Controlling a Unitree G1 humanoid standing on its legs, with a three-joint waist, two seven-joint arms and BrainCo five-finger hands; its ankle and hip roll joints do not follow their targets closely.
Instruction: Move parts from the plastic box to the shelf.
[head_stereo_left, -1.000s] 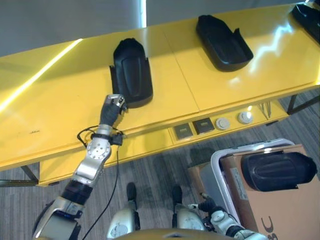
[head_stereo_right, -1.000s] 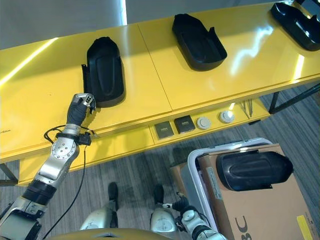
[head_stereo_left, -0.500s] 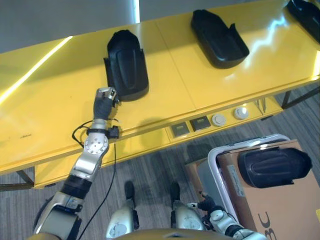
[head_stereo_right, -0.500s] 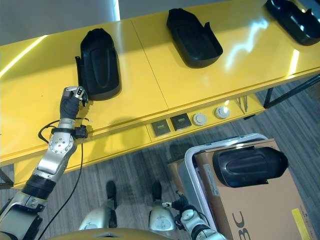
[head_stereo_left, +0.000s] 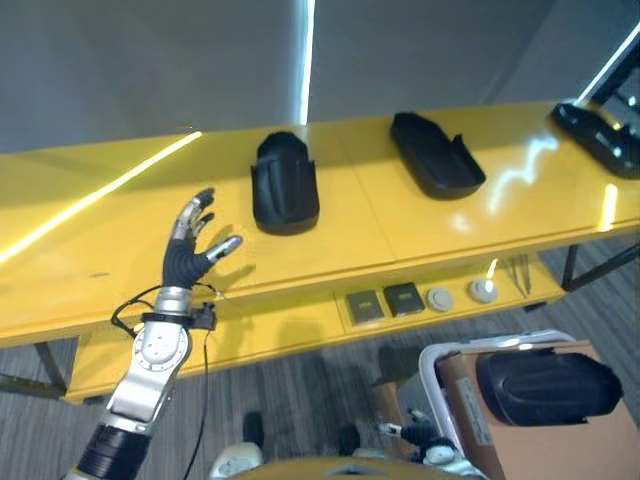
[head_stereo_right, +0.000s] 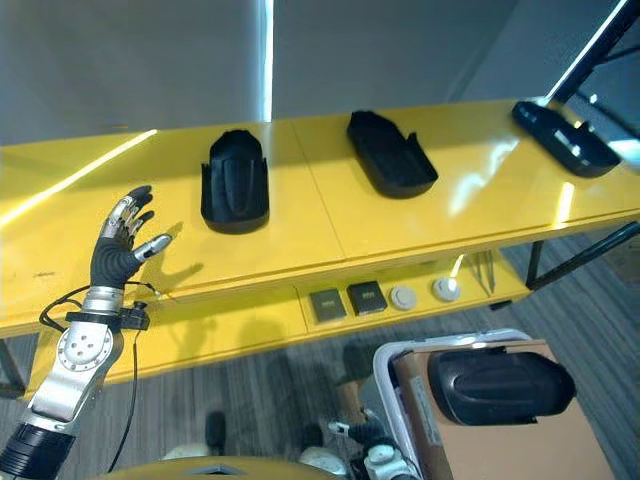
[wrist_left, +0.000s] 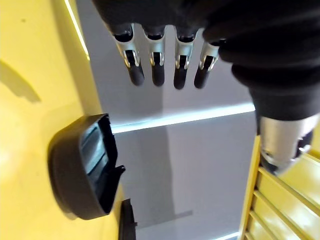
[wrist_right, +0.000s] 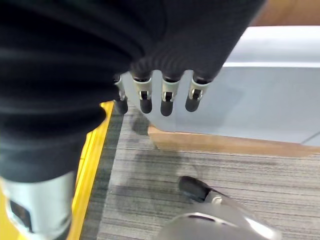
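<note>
Looking from the head: three black parts lie spaced along the yellow shelf (head_stereo_left: 420, 235); I judge the nearest part (head_stereo_left: 284, 185) set down, since my left hand (head_stereo_left: 190, 250) hovers beside it, fingers spread, holding nothing.
Box: one part (head_stereo_left: 545, 385) sits on cardboard in the plastic box (head_stereo_left: 432, 360).
Left wrist: fingers (wrist_left: 155, 62) straight, placed part beyond.
Right wrist: right hand (wrist_right: 165, 95) low beside the box wall, fingers relaxed, empty.
</note>
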